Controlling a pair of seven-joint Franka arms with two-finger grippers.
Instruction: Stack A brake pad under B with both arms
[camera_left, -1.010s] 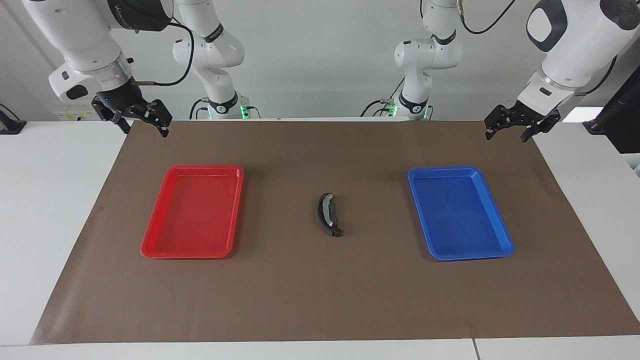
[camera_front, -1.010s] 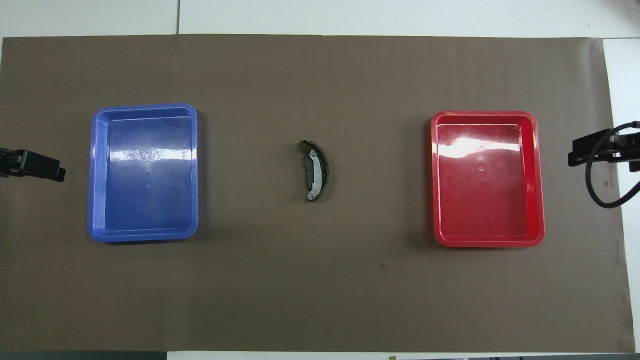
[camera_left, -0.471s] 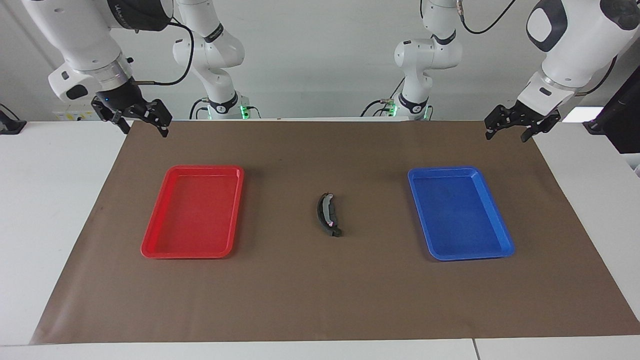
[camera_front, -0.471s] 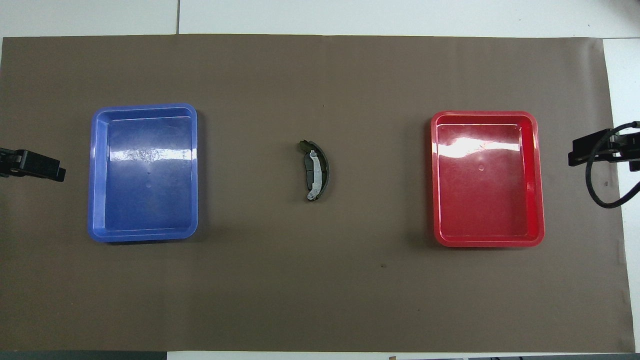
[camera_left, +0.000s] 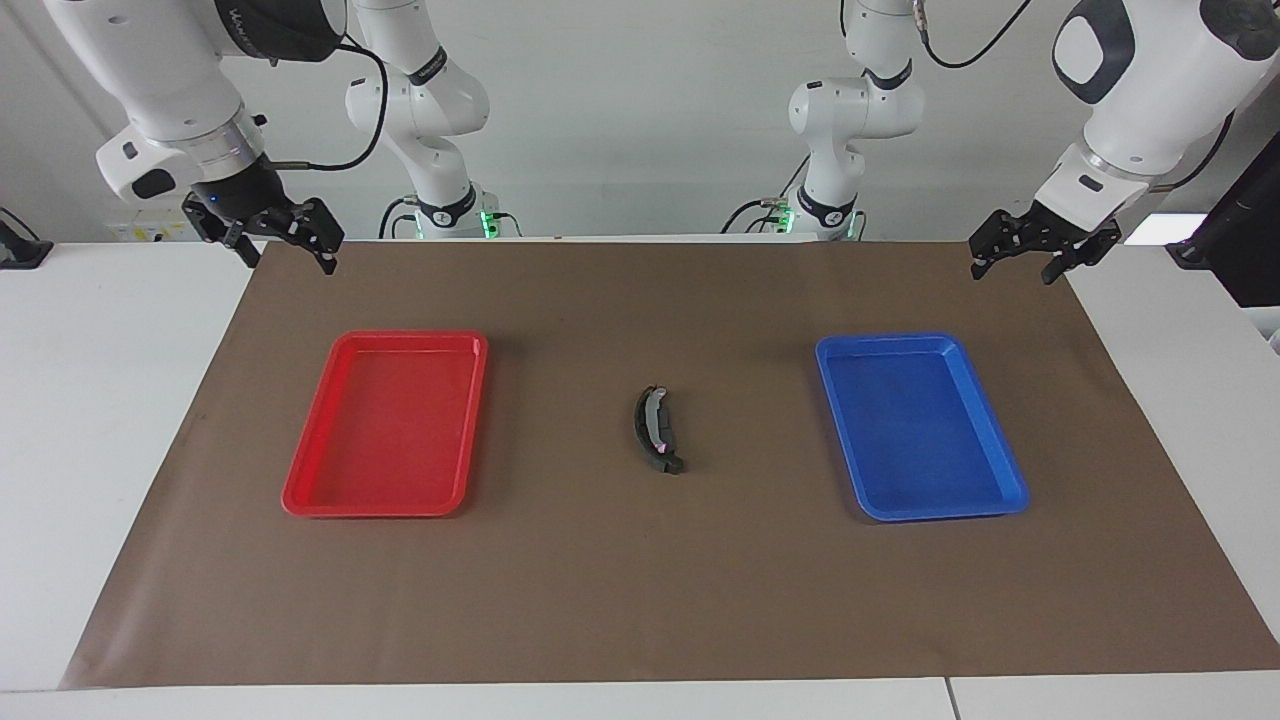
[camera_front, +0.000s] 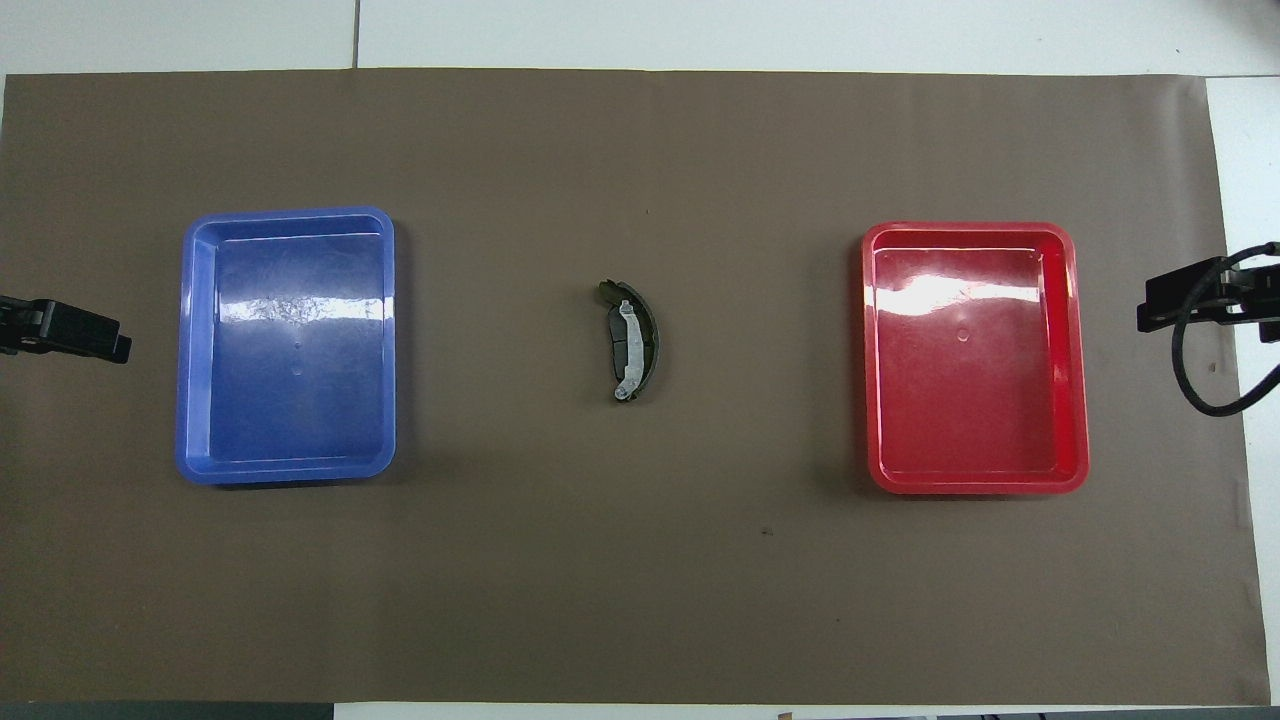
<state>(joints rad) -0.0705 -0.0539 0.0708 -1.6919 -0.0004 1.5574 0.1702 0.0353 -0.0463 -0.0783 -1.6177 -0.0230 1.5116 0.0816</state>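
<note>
B (camera_left: 646, 422), the long black crescent with a grey inner strip and silver-white ends, lies on the brown mat midway between the two trays; it also shows in the overhead view (camera_front: 650, 340). A small dark tip (camera_left: 671, 464) sticks out from under its end farther from the robots, also in the overhead view (camera_front: 603, 290); it seems to be the A brake pad, otherwise hidden. My left gripper (camera_left: 1012, 270) hangs open and empty over the mat's short edge beside the blue tray. My right gripper (camera_left: 290, 262) hangs open and empty over the mat's short edge beside the red tray. Both arms wait.
An empty blue tray (camera_left: 1000, 470) (camera_front: 186, 340) lies toward the left arm's end. An empty red tray (camera_left: 310, 460) (camera_front: 1078, 350) lies toward the right arm's end. The brown mat (camera_left: 640, 600) covers most of the white table.
</note>
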